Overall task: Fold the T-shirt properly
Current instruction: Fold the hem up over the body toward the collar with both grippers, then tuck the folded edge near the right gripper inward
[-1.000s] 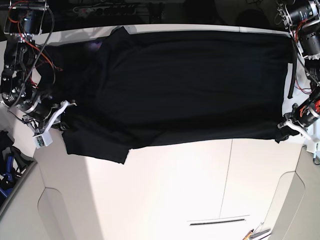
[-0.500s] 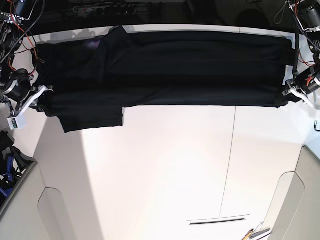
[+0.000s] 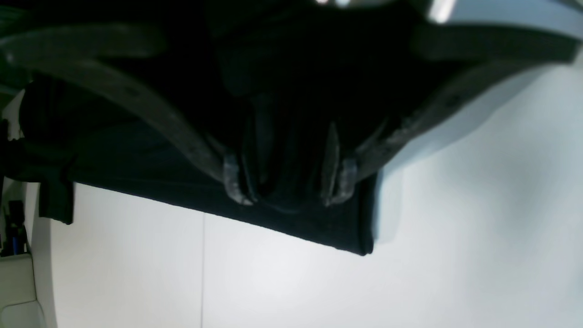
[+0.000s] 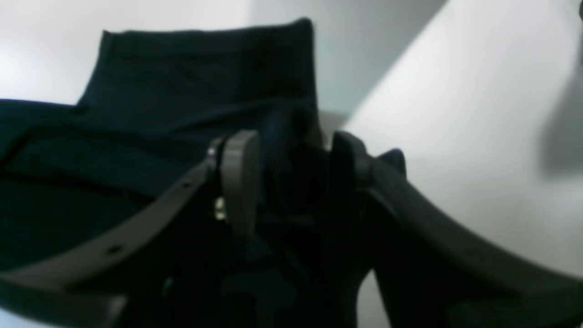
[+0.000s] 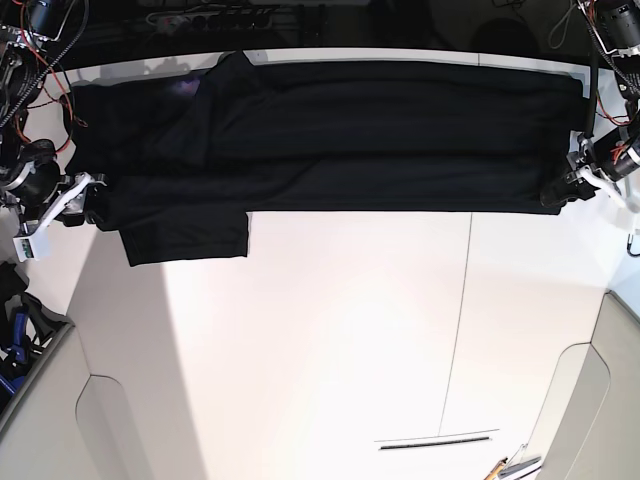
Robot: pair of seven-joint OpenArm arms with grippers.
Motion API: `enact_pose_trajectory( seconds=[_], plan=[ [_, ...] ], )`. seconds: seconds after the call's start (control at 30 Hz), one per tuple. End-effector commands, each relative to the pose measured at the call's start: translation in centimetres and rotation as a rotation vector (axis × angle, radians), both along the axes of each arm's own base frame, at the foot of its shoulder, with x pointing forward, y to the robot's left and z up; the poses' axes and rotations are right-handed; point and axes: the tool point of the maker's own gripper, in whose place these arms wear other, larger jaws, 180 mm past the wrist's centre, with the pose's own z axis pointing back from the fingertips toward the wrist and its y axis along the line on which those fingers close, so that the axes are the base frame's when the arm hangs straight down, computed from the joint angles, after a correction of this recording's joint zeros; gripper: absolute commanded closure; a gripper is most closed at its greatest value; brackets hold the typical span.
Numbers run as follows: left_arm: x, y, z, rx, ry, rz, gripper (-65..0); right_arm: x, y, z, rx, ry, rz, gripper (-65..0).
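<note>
The black T-shirt [image 5: 340, 135] lies stretched across the far part of the white table [image 5: 330, 330], plain side up, with one short sleeve [image 5: 185, 232] hanging toward the front at the left. My left gripper [image 5: 560, 190] is opening at the shirt's bottom corner at the right; the left wrist view shows its fingertips [image 3: 287, 189] around bunched black cloth [image 3: 282, 218]. My right gripper [image 5: 88, 200] is opening at the shirt's shoulder edge at the left; the right wrist view shows its pads [image 4: 239, 182] around cloth [image 4: 200, 91]. No print shows.
Arm bases and red cables [image 5: 40, 60] stand at the far left and far right corners [image 5: 610, 40]. A table seam [image 5: 458, 320] runs front to back. A dark slot [image 5: 435, 440] lies near the front edge. Blue items [image 5: 15, 340] sit off the left edge.
Both grippers have drawn the shirt's near edge farther back over the past second, narrowing the cloth into a band. In the last half second the left gripper shifted slightly inward.
</note>
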Motion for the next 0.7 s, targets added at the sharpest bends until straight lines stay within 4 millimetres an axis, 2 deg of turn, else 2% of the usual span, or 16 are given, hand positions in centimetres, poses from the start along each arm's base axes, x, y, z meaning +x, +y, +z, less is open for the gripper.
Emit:
enact_pose_trajectory(
  seconds=[0.0,0.23,0.5,0.6,0.67],
  plan=[
    [1.0,0.7,1.9,0.018,-0.064,-0.013,-26.3,1.2,-0.4,2.0,-0.01,-0.074,0.002,-26.2],
    [1.0,0.6,2.0,0.012,-0.07,-0.012,-26.3,2.9,-0.1,4.5,-0.003,-0.223,-0.005,-26.1],
    [1.1,0.5,2.1,0.003,-0.077,-0.011,-26.3,5.5,-1.9,6.1,-0.076,-0.292,-0.048,-26.3],
    [1.1,0.5,2.2,0.0,-0.08,-0.011,-26.3,6.9,-2.7,5.6,-0.057,-0.285,-0.08,-27.9],
    [1.1,0.5,2.2,0.0,-0.079,-0.011,-26.3,7.6,-3.1,4.3,-0.019,-0.251,-0.104,-30.8]
  ],
)
